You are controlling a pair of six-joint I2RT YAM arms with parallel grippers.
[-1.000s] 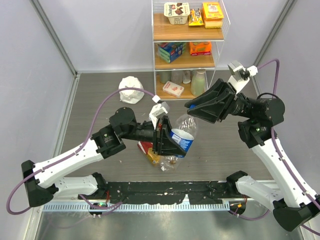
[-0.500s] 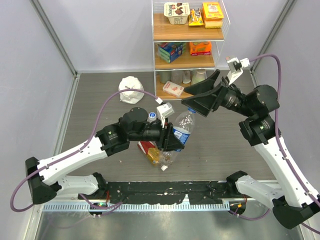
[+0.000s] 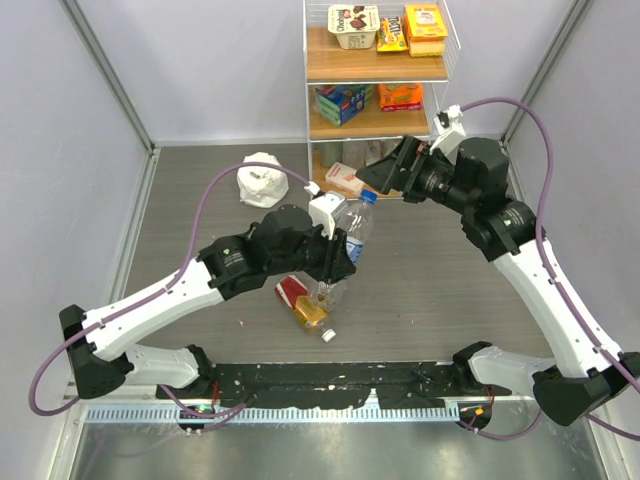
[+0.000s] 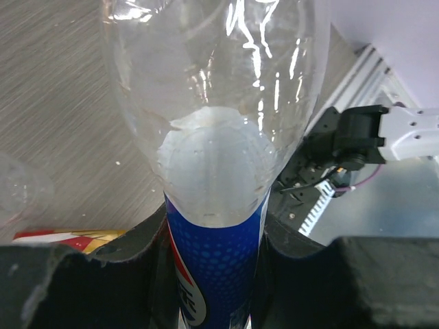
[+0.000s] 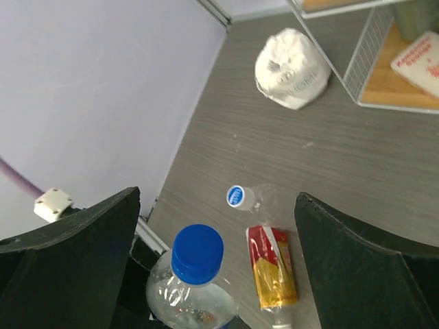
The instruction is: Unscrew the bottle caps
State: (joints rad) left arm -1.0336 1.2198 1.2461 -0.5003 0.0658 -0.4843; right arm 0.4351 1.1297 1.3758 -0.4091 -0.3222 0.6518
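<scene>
My left gripper (image 3: 336, 262) is shut on the blue label of a clear bottle (image 3: 352, 232) and holds it nearly upright above the table. In the left wrist view the left gripper (image 4: 216, 274) pinches the label below the clear bottle (image 4: 212, 103). The blue cap (image 3: 368, 197) sits on the neck. My right gripper (image 3: 377, 180) hangs open just behind and above it, apart from the blue cap (image 5: 197, 252). A bottle (image 5: 274, 269) with a red-and-gold label lies on the table. Beside it lies a clear bottle with a blue-and-white cap (image 5: 236, 196).
A white lumpy bag (image 3: 262, 179) lies at the back left of the table. A wire shelf (image 3: 376, 70) with boxes and packets stands at the back, right behind my right gripper. The bottle with the red-and-gold label lies under the held bottle.
My right gripper opened, let go of the blue cap and pulled back toward the shelf. The left arm carried the bottle backward and stood it more upright.
</scene>
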